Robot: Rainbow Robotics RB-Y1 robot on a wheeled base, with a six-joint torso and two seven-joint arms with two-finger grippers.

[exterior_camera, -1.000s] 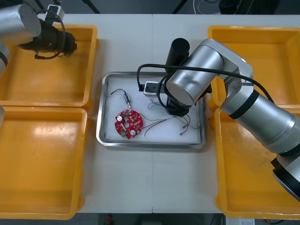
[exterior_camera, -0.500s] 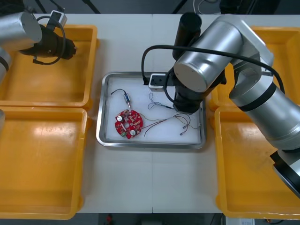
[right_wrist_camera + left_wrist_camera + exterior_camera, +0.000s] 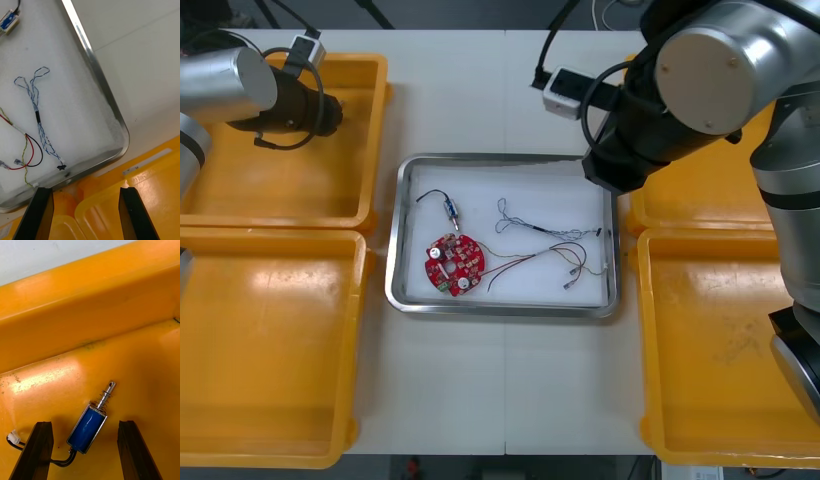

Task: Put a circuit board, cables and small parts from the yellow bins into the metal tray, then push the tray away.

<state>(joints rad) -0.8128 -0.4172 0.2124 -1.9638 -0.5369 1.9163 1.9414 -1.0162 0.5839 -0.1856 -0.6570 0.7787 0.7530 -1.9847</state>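
Observation:
The metal tray (image 3: 394,240), white inside, holds a round red circuit board (image 3: 454,265), a small blue metal part (image 3: 450,208) on a black cable, a twisted blue and white cable (image 3: 525,217) and a red and yellow cable (image 3: 542,257). My right gripper (image 3: 87,212) hangs open and empty above the tray's corner (image 3: 122,131), the blue and white cable (image 3: 37,116) lying beyond its fingers. In the far left bin, my left gripper (image 3: 85,450) is open, with a blue metal part (image 3: 90,423) and its black cable (image 3: 62,462) lying on the floor between the fingers.
Yellow bins flank the tray: far left (image 3: 375,140), near left (image 3: 270,350), far right (image 3: 780,90) and near right (image 3: 720,350). My right arm's bulk (image 3: 700,70) hovers over the tray's far right corner. Bare table lies before and behind the tray.
My right arm has risen and drawn back to the right from inside the tray, leaving the blue and white cable on the white liner. The left arm has barely shifted.

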